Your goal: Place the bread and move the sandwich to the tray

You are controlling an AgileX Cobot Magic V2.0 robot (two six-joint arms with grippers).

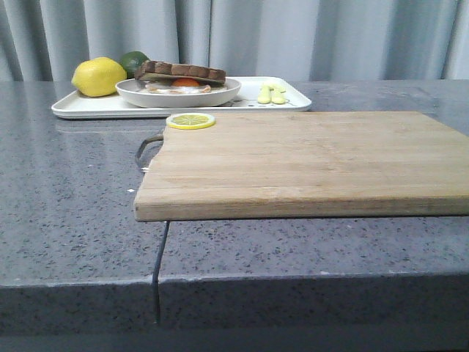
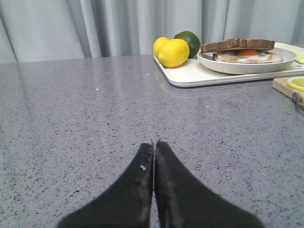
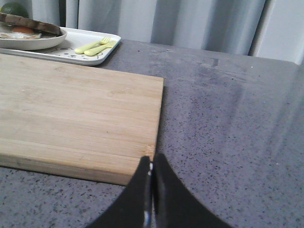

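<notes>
- Our left claw (image 2: 154, 145) and right claw (image 3: 151, 159) are both clenched on nothing, low over the counter (image 1: 73, 191).
- The sandwich (image 1: 180, 76), bread (image 1: 183, 70) on top, sits on its plate (image 1: 178, 93) on the tray (image 1: 95, 107).

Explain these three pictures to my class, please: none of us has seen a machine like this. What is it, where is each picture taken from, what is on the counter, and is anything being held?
This is a robot with two arms, each ending in a claw. One picture looks forward over the grey counter; the other two come from cameras on the wrists. The dark wedge low in each wrist picture is the left claw or the right claw. Both are shut and hold nothing.

On the counter lies a wooden board with a lemon slice at its far corner. Behind it is a white tray carrying a plate with the egg sandwich, a lemon, a lime and small yellow-green cutlery.
</notes>
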